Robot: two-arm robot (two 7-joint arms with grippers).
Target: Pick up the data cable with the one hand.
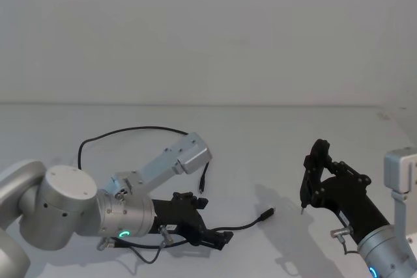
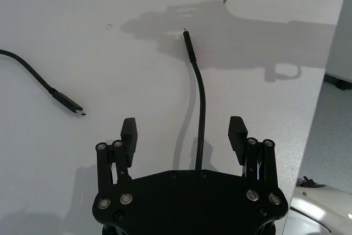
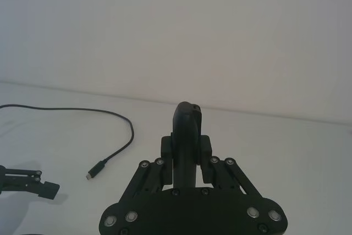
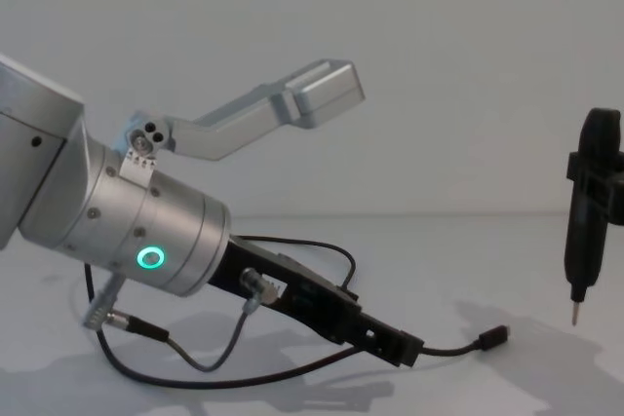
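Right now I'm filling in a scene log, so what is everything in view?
table: one, white, under everything
wall: one, white, behind the table
data cable: one, black, lying looped on the table, a plug at each end
left gripper: one, black, low over the table, fingers open on either side of the cable
right gripper: one, black, above the table's right side, right of the cable's nearer plug, fingers shut

The data cable [image 1: 130,130] lies on the bench [image 1: 273,141] before me, one end running between the spread fingers [image 2: 129,133] of my left claw [image 2: 183,130]. My right claw [image 1: 311,177] stands well apart, to its right.
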